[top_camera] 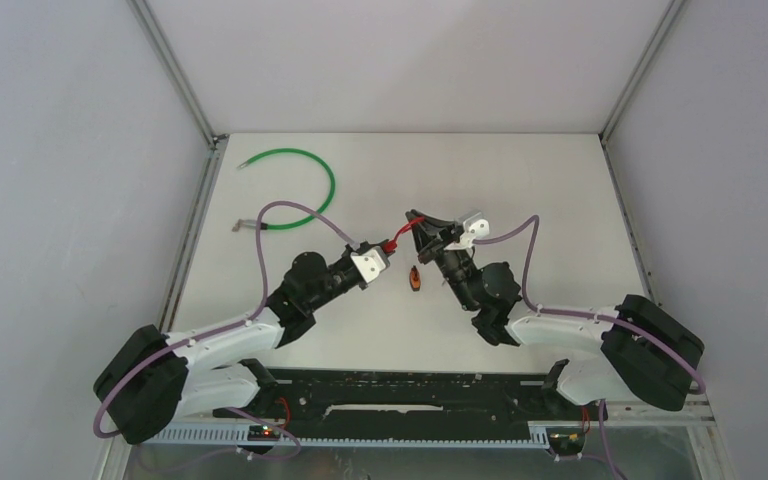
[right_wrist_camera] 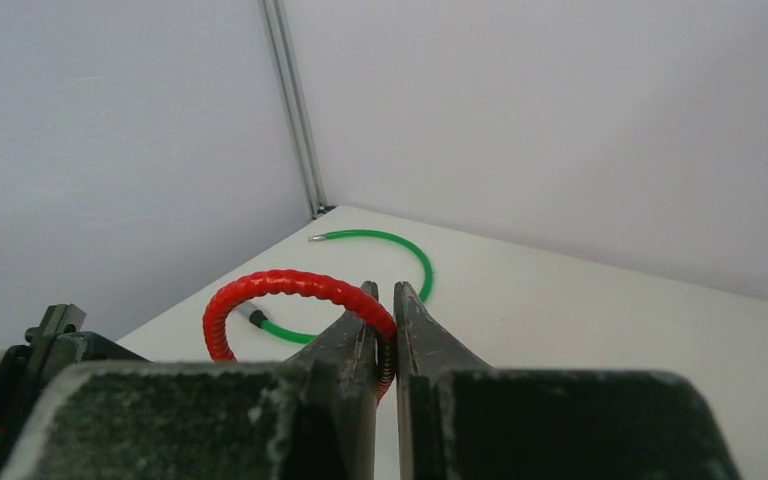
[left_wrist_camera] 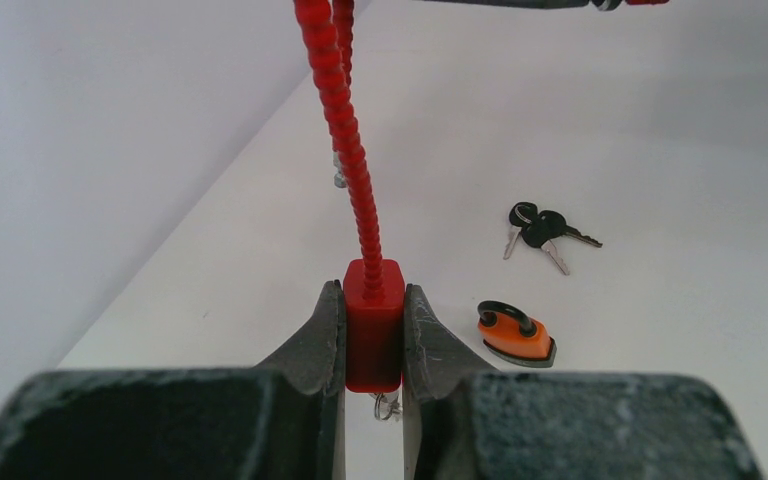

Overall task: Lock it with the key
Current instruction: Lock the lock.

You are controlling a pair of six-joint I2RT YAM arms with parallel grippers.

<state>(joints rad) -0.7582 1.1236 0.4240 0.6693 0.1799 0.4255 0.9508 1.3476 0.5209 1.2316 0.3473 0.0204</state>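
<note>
Both arms held the red ribbed cable lock [top_camera: 400, 241] betw. them, above the white table [top_camera: 520, 200].
Top view: left gripper [top_camera: 388, 248] and right gripper [top_camera: 418, 222] met nr the table middle, w. the lock spanning them; a small orange toy iron w. black handle [top_camera: 415, 279] lay just in front, a green plastic-coated cable loop [top_camera: 332, 187] at far left. Left wrist: jaws were clamped tight on the lock's red block body [left_wrist_camera: 373, 335], cable going up; a bunch of black-headed metal keys [left_wrist_camera: 543, 228] lay on the table, apart from the lock, nr the toy iron. Right wrist: jaws were almost fully closed, pinching the red cable.
</note>
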